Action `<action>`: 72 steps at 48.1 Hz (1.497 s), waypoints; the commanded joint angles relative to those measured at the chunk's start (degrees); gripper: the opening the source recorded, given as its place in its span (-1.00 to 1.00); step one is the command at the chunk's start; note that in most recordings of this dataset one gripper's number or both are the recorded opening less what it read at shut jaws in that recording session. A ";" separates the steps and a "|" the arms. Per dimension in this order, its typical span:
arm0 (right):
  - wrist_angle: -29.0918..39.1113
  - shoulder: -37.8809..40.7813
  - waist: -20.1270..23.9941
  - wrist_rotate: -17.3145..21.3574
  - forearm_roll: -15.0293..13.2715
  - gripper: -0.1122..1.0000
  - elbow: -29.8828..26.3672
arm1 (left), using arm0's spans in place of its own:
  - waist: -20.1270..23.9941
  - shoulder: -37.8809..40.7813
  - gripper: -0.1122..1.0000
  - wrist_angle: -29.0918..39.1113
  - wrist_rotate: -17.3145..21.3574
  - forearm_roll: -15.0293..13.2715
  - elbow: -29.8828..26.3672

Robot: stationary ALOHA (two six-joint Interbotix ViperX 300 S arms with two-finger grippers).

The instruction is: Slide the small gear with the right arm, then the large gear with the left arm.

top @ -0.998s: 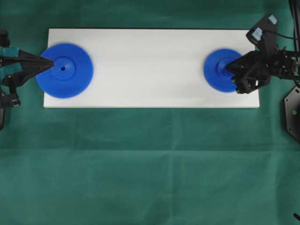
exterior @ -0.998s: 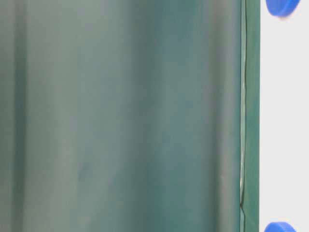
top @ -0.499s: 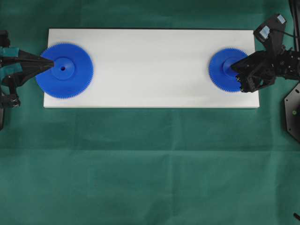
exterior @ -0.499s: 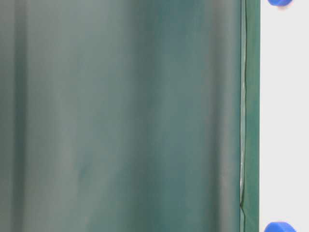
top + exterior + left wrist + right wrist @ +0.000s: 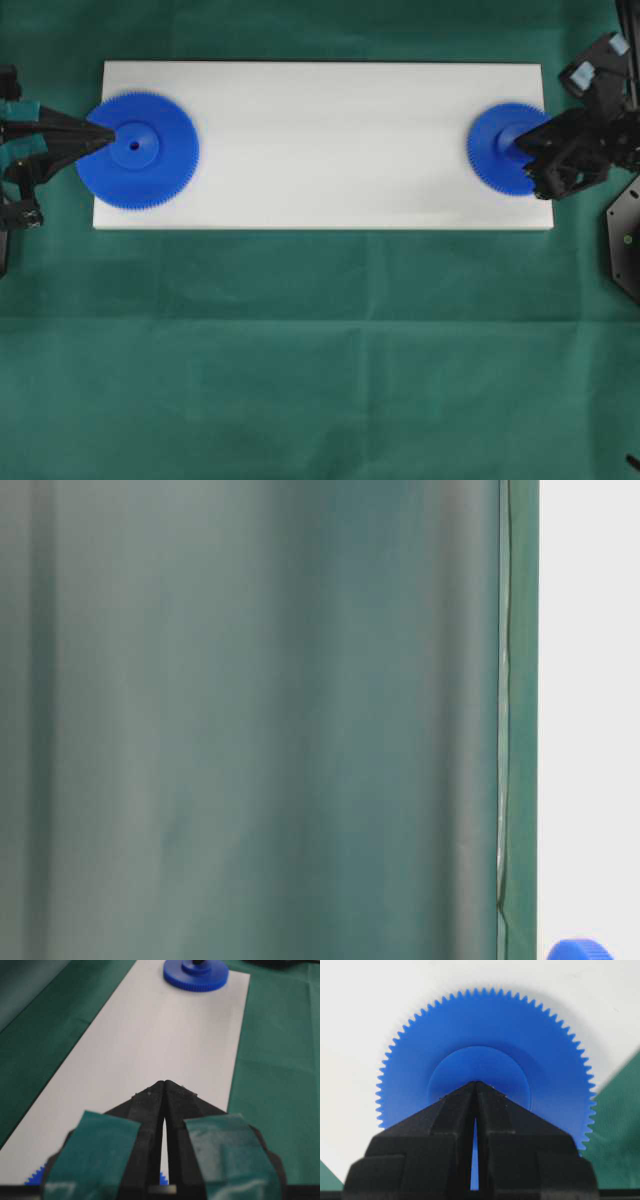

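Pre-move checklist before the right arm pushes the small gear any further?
1. Right gripper tip on the small gear hub: ok, jaws part open on the hub in the right wrist view.
2. Small gear fully on the white board: not ok, it sits at the right end, and green cloth shows under its teeth in the right wrist view.
3. Left gripper staged at the large gear: ok, closed tip beside the centre hole.
4. Board between the gears clear: ok.
5. Downward pressure on the hub: cannot tell.
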 commanded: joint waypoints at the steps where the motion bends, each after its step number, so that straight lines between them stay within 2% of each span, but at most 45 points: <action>1: -0.09 -2.81 -0.18 -0.18 -1.14 0.11 -0.35 | -0.09 0.26 -0.81 -0.53 0.00 0.00 -0.62; 11: -2.90 -10.63 -0.18 -0.35 -4.83 0.11 0.00 | -0.09 0.26 -0.81 -0.53 0.00 0.00 -0.62; 18: -3.69 -17.05 -0.18 -0.26 -6.42 0.11 0.26 | -0.09 0.26 -0.81 -0.53 -0.09 -0.09 -0.53; 26: -3.78 -24.52 -0.18 -0.35 -6.77 0.11 1.58 | 0.00 0.26 -0.81 -0.53 -0.09 0.00 -0.53; 33: -4.83 -28.04 -0.18 -0.35 -6.77 0.11 3.25 | -0.09 0.35 -0.81 -0.53 0.00 0.00 -0.70; 52: -9.58 -27.16 -0.09 -0.88 -7.56 0.11 4.39 | -0.09 0.62 -0.81 -0.53 -0.09 0.00 -0.88; 58: -12.39 -27.07 0.62 -0.88 -9.32 0.11 4.75 | -0.09 0.70 -0.81 -0.62 -0.18 0.00 -0.79; 65: -17.14 -27.07 1.32 -0.79 -12.92 0.11 5.63 | -0.09 0.70 -0.81 -0.62 -0.26 0.00 -0.79; 72: -19.16 -27.07 1.32 -0.79 -14.68 0.11 5.89 | 0.00 0.70 -0.81 -0.62 -0.26 -0.09 -0.70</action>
